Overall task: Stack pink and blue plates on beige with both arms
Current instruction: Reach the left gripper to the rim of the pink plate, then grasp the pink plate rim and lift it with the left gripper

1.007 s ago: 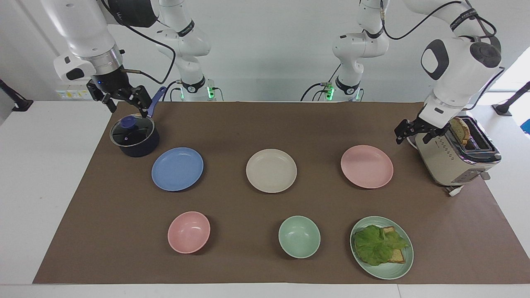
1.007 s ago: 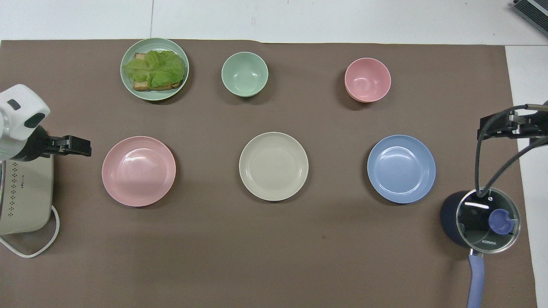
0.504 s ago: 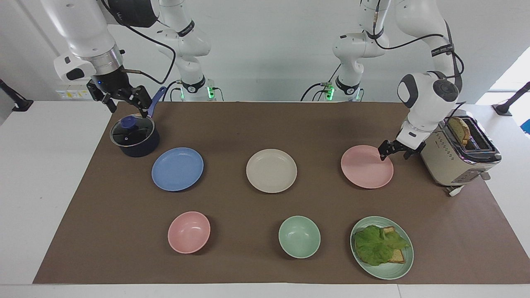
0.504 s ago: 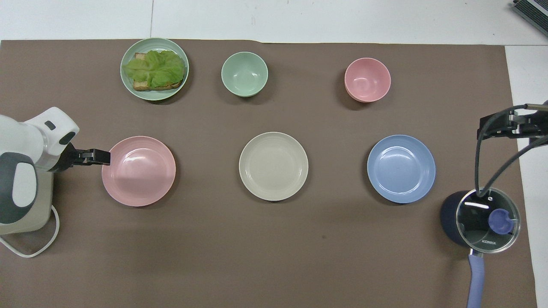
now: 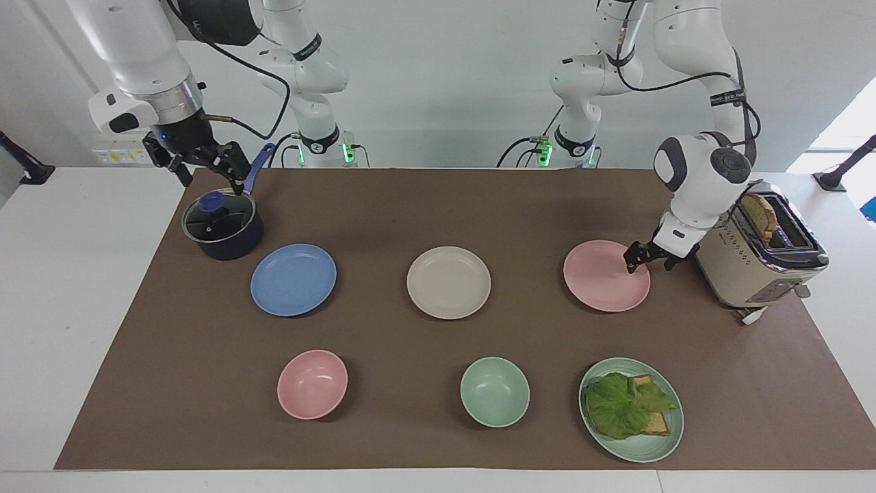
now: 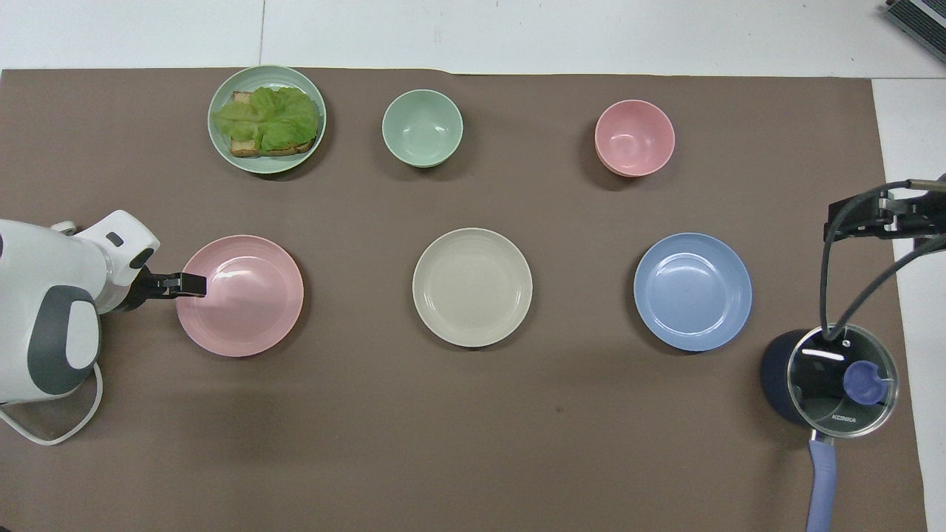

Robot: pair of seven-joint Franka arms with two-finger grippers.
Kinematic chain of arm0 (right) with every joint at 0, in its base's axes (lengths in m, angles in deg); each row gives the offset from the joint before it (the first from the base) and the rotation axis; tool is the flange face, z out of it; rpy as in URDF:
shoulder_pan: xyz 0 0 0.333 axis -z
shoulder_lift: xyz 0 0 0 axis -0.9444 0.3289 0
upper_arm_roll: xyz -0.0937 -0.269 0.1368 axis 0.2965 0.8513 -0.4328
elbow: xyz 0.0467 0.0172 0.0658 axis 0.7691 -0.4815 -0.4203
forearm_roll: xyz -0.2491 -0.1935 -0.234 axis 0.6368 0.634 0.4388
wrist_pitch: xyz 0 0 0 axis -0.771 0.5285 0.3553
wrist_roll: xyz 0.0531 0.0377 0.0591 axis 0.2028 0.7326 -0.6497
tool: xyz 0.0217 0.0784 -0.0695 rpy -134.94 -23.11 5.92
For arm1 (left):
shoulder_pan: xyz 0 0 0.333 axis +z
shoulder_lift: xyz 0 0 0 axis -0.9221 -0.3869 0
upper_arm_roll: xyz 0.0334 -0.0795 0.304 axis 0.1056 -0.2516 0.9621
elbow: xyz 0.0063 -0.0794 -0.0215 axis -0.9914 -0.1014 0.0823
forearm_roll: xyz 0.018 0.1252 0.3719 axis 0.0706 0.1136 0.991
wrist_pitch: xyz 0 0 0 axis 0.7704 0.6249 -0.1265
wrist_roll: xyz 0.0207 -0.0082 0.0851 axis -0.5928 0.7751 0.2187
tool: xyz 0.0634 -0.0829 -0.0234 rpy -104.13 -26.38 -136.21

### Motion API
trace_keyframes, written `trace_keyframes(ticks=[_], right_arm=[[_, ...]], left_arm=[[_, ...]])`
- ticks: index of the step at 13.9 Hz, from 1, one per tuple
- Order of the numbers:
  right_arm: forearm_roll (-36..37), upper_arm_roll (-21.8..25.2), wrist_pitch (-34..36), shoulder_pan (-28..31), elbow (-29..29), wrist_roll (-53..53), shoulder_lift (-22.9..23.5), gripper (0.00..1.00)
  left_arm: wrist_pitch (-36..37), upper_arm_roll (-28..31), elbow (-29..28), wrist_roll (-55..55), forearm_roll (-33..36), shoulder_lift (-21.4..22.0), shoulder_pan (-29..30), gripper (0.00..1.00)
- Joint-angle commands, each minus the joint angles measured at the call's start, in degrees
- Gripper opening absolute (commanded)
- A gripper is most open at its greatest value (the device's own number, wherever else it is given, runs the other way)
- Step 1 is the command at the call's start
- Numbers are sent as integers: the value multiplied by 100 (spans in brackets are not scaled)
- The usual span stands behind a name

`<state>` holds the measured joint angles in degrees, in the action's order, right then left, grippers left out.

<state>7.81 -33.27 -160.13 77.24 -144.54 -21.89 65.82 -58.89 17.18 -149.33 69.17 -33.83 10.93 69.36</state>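
Three equal plates lie in a row across the brown mat. The beige plate point(image 5: 448, 282) point(image 6: 471, 287) is in the middle. The pink plate point(image 5: 602, 277) point(image 6: 244, 303) lies toward the left arm's end, the blue plate point(image 5: 293, 279) point(image 6: 692, 291) toward the right arm's end. My left gripper point(image 5: 649, 263) point(image 6: 191, 284) is low at the pink plate's rim on the toaster's side. It is open and holds nothing; whether it touches the rim I cannot tell. My right gripper point(image 5: 212, 179) point(image 6: 872, 216) waits open high up, off to the side of the lidded pot, beside the blue plate.
A dark pot with a glass lid point(image 5: 222, 226) point(image 6: 835, 380) stands near the blue plate. A cream toaster point(image 5: 753, 263) holding bread stands next to the pink plate. Farther from the robots are a pink bowl point(image 5: 312, 383), a green bowl point(image 5: 494, 392) and a green plate point(image 5: 667, 438) with lettuce toast.
My left arm swung down from beside the toaster, bringing its open gripper to the pink plate's rim. The right arm and all the plates have stayed put.
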Motion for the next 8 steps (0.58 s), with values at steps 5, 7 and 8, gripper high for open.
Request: trace_keyframes(ticks=[5, 7, 8], right_arm=[[-5, -32, -23, 85, 55, -107, 38, 100], [-5, -32, -23, 85, 55, -107, 38, 100], [-5, -32, -23, 85, 55, -107, 38, 100]], left_arm=[[-435, -51, -64, 49, 19, -248, 95, 43], [-365, -42, 23, 32, 19, -265, 104, 9], [-120, -42, 207, 14, 19, -292, 113, 0]])
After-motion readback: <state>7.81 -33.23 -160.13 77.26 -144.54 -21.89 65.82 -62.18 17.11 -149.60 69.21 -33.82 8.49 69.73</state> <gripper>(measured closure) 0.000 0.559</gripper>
